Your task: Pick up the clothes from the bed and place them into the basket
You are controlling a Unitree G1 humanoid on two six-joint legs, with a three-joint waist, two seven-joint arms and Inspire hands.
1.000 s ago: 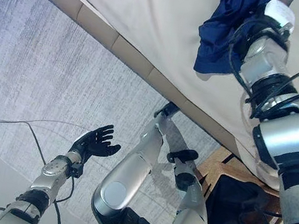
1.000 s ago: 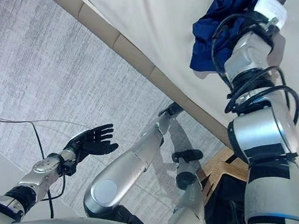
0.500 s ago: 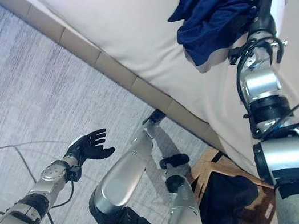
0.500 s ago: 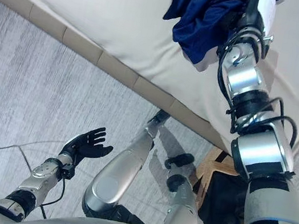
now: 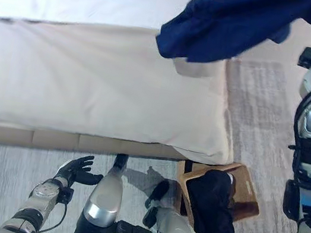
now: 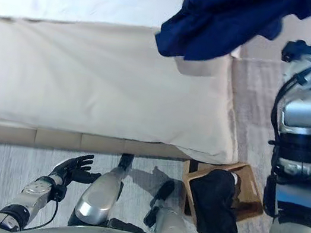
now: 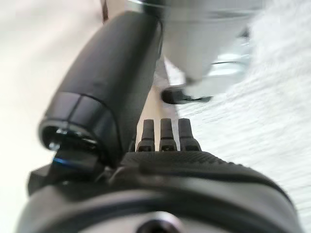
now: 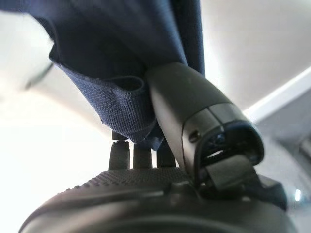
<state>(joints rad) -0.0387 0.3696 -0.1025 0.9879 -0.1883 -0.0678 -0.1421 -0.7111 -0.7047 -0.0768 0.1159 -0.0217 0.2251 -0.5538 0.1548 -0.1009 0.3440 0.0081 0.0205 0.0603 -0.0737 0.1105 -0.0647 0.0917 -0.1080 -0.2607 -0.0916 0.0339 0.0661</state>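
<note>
A navy blue garment (image 5: 231,27) hangs in the air above the bed's (image 5: 89,81) right end, and its cloth trails to the left. My right hand (image 8: 194,121) is shut on it: the thumb and curled fingers pinch the navy cloth (image 8: 121,58). The wooden basket (image 5: 250,196) stands on the floor by the bed's corner, below the raised right arm, with dark clothes (image 5: 210,201) in it. My left hand (image 5: 77,169) is open and empty, low over the floor in front of the bed; its straight fingers (image 7: 165,138) show in the left wrist view.
The bed has a cream cover and a tan padded base (image 5: 49,139) along its front edge. A grey carpet (image 5: 265,112) covers the floor to the right of the bed and around the basket.
The camera has swung, so the whole scene has shifted. My right arm has carried the navy garment up and to the right, off the bed. The left hand stays open.
</note>
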